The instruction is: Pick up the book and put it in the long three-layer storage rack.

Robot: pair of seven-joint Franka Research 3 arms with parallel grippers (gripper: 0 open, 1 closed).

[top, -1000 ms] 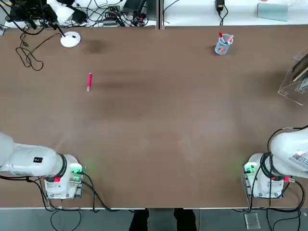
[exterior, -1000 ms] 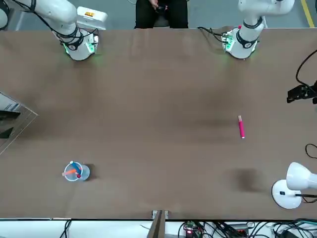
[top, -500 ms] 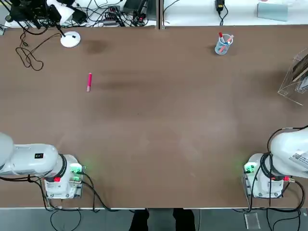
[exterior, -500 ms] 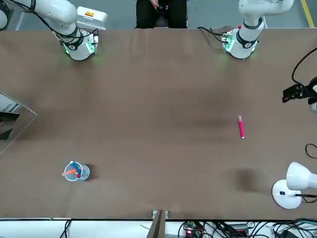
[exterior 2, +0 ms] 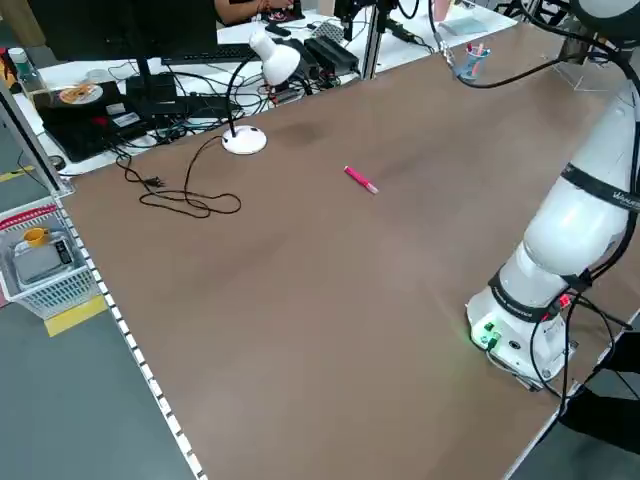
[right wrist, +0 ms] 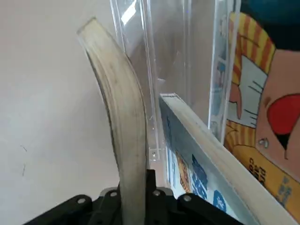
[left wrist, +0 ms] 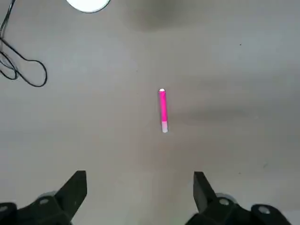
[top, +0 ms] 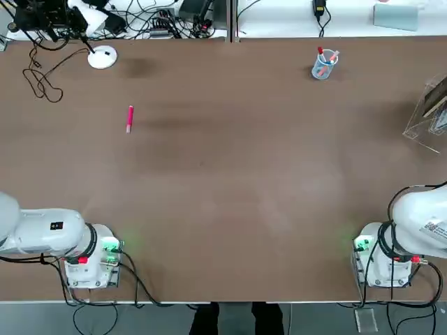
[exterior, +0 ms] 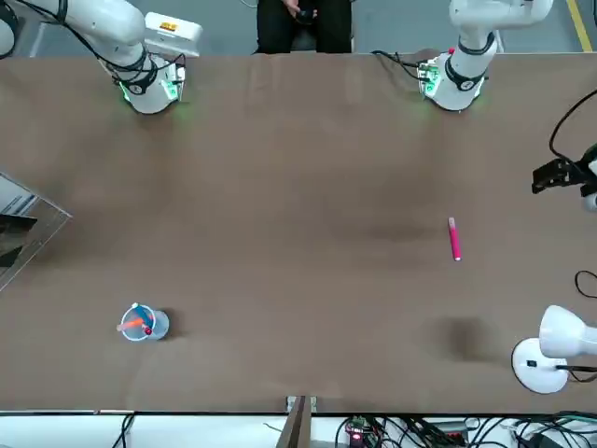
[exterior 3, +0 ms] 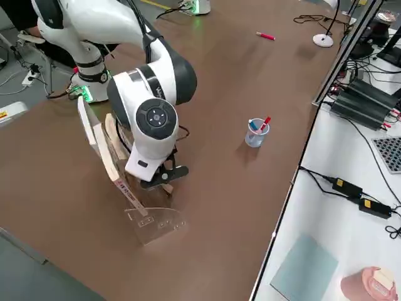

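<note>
The book point(right wrist: 125, 140) shows edge-on in the right wrist view, its pale page block bent into a curve. My right gripper point(right wrist: 133, 190) is shut on its lower end, right beside the clear storage rack point(right wrist: 187, 51). That rack point(top: 427, 115) stands at the table's right edge and is also seen in the front view point(exterior: 20, 224). In the right side view, my right gripper point(exterior 3: 160, 179) hangs low over the rack point(exterior 3: 153, 222). My left gripper point(left wrist: 139, 187) is open, high above the table, with nothing in it.
Two other books, a comic cover point(right wrist: 265, 117) and a blue-and-white one point(right wrist: 194, 161), lean in the rack. A pink pen point(top: 130, 118) lies at the left. A clear pen cup point(top: 324, 64) stands at the back. A white lamp base point(top: 102, 57) and cables sit far left.
The left arm has shifted slightly. The rack, pen and cup have not moved.
</note>
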